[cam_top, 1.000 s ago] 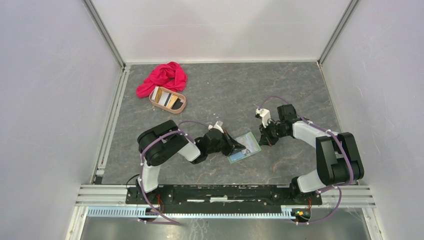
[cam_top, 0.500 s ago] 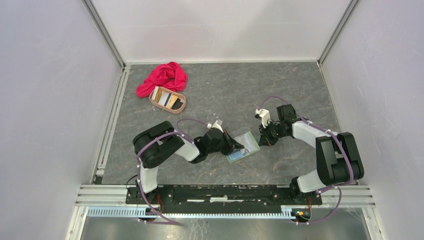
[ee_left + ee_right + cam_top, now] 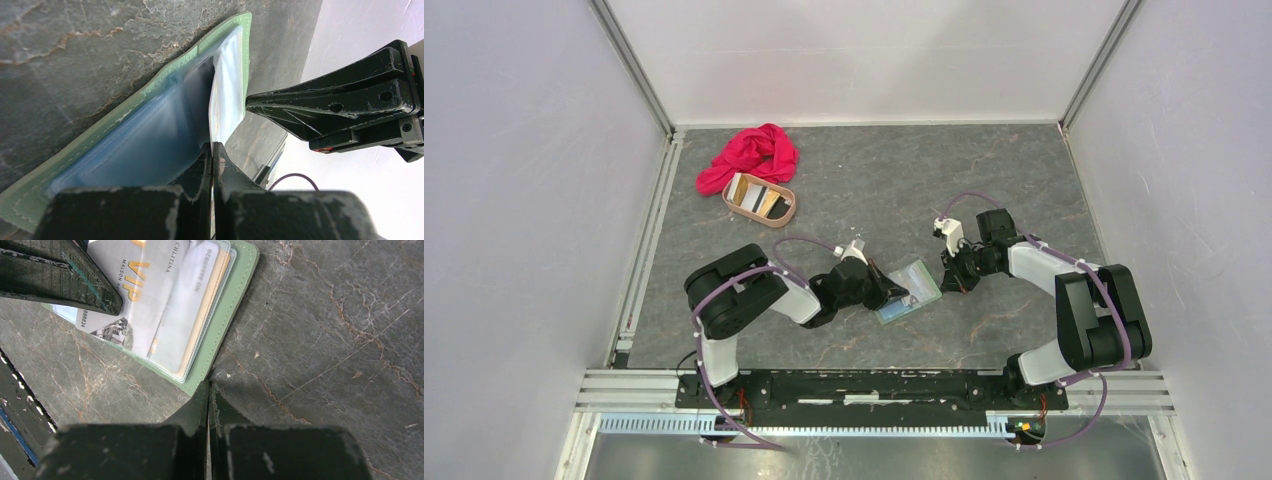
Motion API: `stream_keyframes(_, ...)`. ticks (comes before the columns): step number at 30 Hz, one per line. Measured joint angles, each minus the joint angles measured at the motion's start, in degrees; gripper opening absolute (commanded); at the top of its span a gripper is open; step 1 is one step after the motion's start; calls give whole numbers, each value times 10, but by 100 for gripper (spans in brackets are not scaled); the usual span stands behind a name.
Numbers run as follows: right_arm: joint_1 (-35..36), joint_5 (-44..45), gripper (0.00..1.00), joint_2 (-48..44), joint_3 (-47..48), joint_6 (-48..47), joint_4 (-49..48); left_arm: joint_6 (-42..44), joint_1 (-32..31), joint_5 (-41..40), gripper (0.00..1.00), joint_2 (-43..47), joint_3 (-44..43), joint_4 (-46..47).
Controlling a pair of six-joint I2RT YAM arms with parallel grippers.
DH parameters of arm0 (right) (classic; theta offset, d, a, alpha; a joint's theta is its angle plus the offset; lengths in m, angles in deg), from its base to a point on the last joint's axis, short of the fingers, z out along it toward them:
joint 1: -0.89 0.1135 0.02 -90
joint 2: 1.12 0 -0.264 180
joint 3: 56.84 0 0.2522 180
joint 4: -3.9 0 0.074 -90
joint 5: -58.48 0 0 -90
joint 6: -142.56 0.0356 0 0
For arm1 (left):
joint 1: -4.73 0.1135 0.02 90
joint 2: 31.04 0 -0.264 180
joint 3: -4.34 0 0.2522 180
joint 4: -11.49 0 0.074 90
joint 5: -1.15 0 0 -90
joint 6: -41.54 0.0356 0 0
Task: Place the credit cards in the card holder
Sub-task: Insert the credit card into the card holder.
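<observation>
Sage-green card holder (image 3: 911, 291) lies open on the bench (image 3: 844, 190); left gripper (image 3: 212, 150) pinches a silvery-white card (image 3: 227, 100) standing in it, right gripper (image 3: 208, 387) closed tight, tips at its rim.

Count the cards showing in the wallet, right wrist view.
2 clear: a VIP card by the left fingers, a numbered white card beside it. More may be hidden beneath.

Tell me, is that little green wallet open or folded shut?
Open. The wallet lies spread flat, clear inner pockets facing up with cards showing inside.
</observation>
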Motion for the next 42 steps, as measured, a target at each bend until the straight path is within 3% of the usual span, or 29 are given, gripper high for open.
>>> stream_keyframes(21, 1, -7, 0, 0, 0, 0, 0, -1, -12, -43, 6, -27, 5, 60)
stream_keyframes(24, 1, -8, 0, 0, 0, 0, 1, -1, -12, -38, 10, -40, 5, 82)
stream_keyframes(29, 1, -8, 0, -1, 0, 0, 2, -2, -12, -35, 29, -50, 5, 99)
stream_keyframes(35, 1, -8, 0, -1, 0, 0, 2, -12, -11, -30, 43, -43, -1, 91)
stream_keyframes(42, 1, -9, 0, -4, 0, 0, 3, -11, -10, -22, 49, -25, -27, 24)
